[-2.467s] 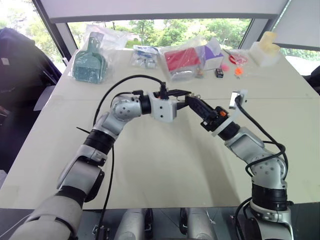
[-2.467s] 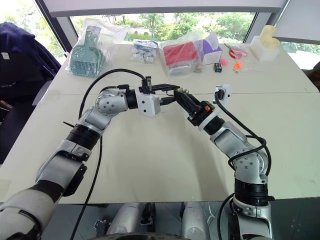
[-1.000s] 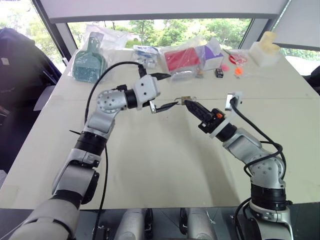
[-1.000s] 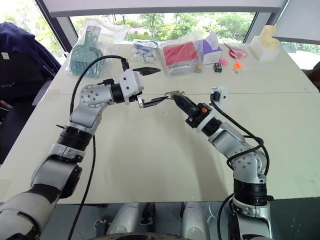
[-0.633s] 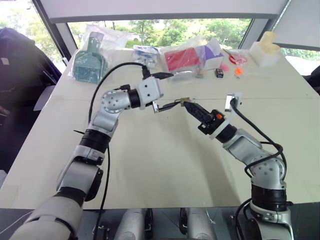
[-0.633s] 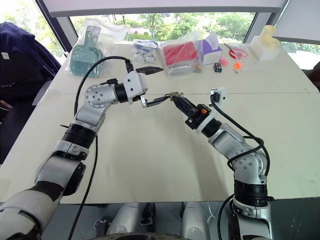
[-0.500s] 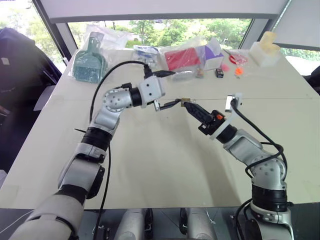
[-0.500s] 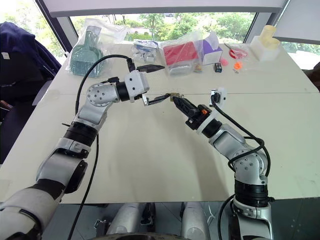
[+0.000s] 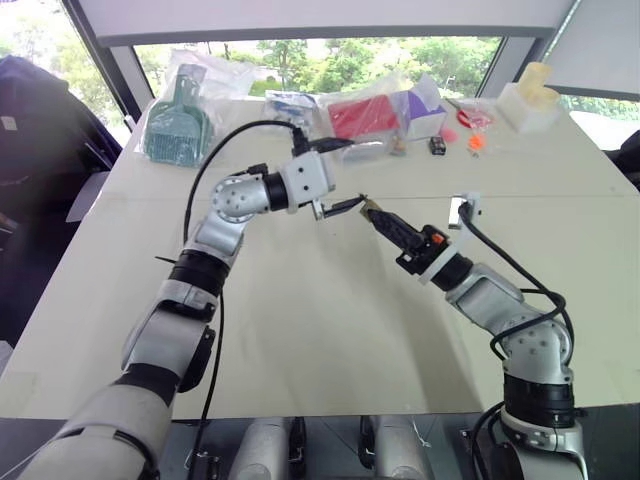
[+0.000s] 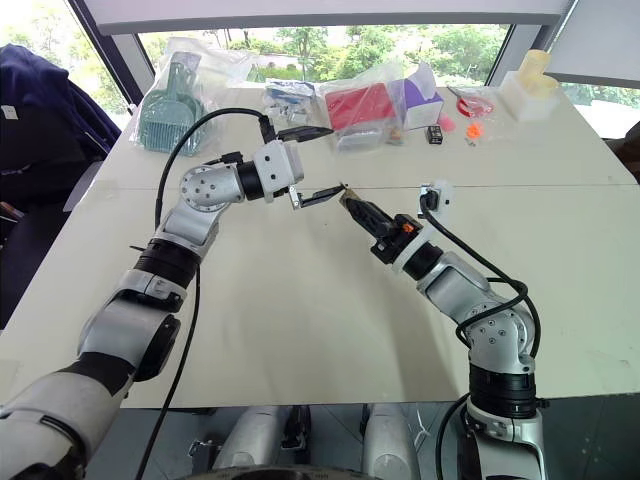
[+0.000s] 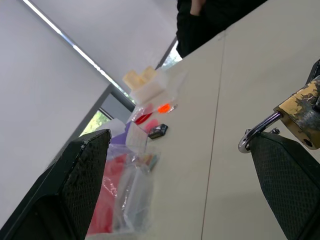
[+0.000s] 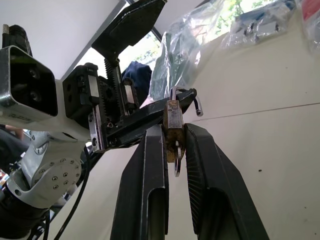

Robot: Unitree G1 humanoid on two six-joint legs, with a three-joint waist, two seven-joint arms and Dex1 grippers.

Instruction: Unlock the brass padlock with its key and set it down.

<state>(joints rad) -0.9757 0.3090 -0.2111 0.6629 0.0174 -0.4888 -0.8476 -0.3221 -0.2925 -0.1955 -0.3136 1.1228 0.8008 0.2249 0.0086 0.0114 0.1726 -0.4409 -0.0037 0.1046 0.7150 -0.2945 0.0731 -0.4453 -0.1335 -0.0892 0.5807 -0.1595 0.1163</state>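
Observation:
My right gripper [image 9: 373, 212] is shut on the brass padlock [image 9: 366, 204], holding it above the middle of the table. In the right wrist view the padlock [image 12: 172, 122] stands between the two fingers, and one end of its shackle [image 12: 196, 102] stands free. A thin silvery ring [image 12: 177, 160] hangs under the lock's body; the key itself I cannot make out. My left gripper [image 9: 350, 176] is open wide just left of the padlock, its lower finger [image 10: 322, 196] reaching up to the lock. The padlock [image 11: 302, 112] also shows beside that finger in the left wrist view.
Along the table's far edge lie a bagged teal dustpan [image 9: 178, 125], a bag of small parts [image 9: 290, 112], a bagged red pack [image 9: 362, 118], a purple-white box [image 9: 425, 110], a small black box [image 9: 438, 146], orange bits [image 9: 476, 143] and a white foam block [image 9: 528, 100].
The left gripper, earlier right at the padlock, drew back left with its fingers wide, then edged back toward the lock. The right gripper has closed on the padlock.

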